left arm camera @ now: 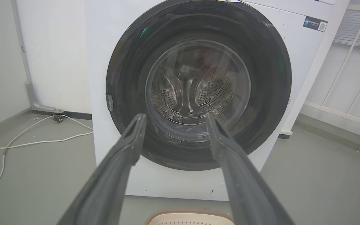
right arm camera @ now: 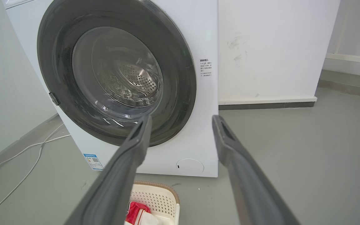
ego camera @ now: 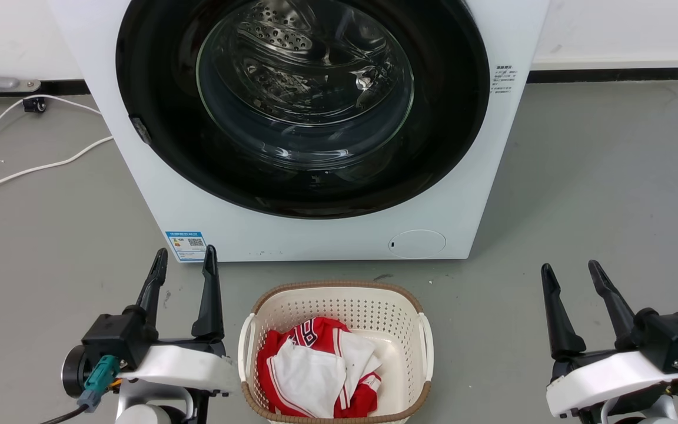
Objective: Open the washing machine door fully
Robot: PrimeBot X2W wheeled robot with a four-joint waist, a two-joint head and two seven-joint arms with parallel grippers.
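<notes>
A white cable [ego camera: 21, 171] trails over the floor out past the left fingers [ego camera: 210, 294]. These are spread wide, hold nothing, and point up towards the washing machine [ego camera: 315, 238]. They are low and well short of it, which looks like a waiting pose before any reach.

Ahead of them and up, the washing machine door [ego camera: 156, 88] sits shut, flush with the white front. The steel drum shows through its glass bowl. A small latch [ego camera: 140, 129] marks the door's left rim, on the left fingers' side, so that arm seems the likelier one to pull.

Between the two pairs of fingers a pale basket [ego camera: 339, 290] stands on the floor, just in front of the machine. In it lie crumpled red and white clothes [ego camera: 315, 365], probably waiting to be loaded.

The right fingers [ego camera: 555, 312] are likewise parted, empty and apart from the machine.
</notes>
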